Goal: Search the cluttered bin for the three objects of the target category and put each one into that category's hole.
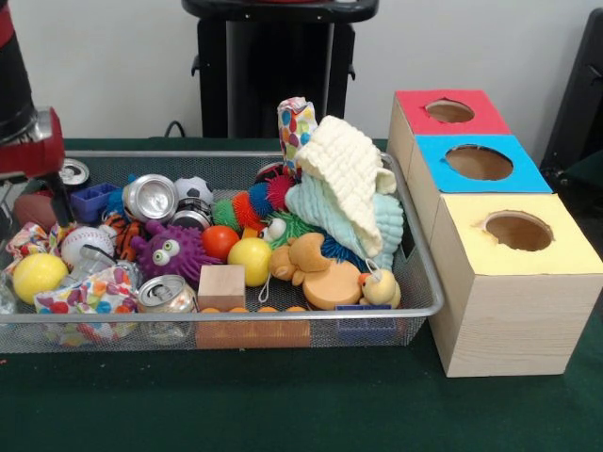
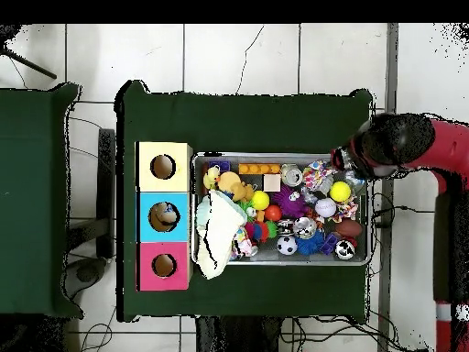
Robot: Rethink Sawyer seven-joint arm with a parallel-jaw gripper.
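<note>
The wire mesh bin (image 1: 236,314) is packed with toys. In it are a yellow ball (image 1: 250,260), an orange ball (image 1: 220,241), a baseball (image 1: 85,245), a soccer ball (image 1: 193,190) and silver cans (image 1: 151,197). A cream cloth (image 1: 347,174) lies over a mint cloth (image 1: 377,221), and a wooden block (image 1: 221,286) sits near the front. My gripper (image 1: 57,200) hangs at the bin's left end, toward the front; in the overhead view the gripper (image 2: 355,165) is over the bin's right end. Its tips are hidden.
Red (image 1: 449,111), blue (image 1: 479,162) and yellow (image 1: 518,230) boxes, each with a round hole, stand in a row right of the bin. In the overhead view something brownish shows inside the blue box's hole (image 2: 165,216). Green cloth (image 1: 301,405) covers the table.
</note>
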